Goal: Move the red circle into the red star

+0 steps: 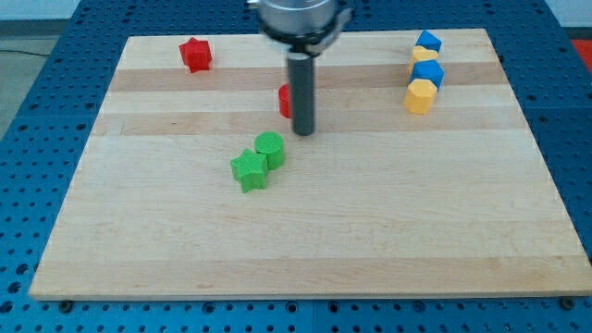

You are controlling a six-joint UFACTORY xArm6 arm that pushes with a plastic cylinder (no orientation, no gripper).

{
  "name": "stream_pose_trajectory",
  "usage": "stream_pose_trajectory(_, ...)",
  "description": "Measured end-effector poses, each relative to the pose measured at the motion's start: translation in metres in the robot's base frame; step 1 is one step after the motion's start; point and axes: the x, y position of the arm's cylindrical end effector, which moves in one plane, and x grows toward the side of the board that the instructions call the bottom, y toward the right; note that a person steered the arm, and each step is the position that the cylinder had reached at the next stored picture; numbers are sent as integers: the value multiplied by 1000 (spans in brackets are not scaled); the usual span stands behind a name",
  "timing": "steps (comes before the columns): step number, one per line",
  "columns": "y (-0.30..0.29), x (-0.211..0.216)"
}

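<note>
The red star (195,55) lies near the board's top left. The red circle (285,100) sits at the upper middle, mostly hidden behind my rod, only its left edge showing. My tip (303,132) rests on the board just right of and slightly below the red circle, close against it. The red circle is well to the right of the red star and apart from it.
A green circle (270,149) and a green star (249,171) touch each other just below-left of my tip. At the top right stands a column of blue (427,42), yellow (425,55), blue (428,72) and yellow (419,95) blocks. The wooden board (370,213) ends near all view edges.
</note>
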Motion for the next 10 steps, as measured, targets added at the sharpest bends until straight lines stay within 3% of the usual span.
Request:
stream_pose_trajectory(1,-10,-44)
stream_pose_trajectory(2,-78,-87)
stream_pose_trajectory(3,-60,-56)
stream_pose_trajectory(4,-106,-29)
stream_pose_trajectory(5,-144,-67)
stream_pose_trajectory(6,-139,-83)
stream_pose_trajectory(7,-110,-50)
stream_pose_trajectory(8,-91,-79)
stream_pose_trajectory(9,-124,-124)
stream_pose_trajectory(10,-128,-123)
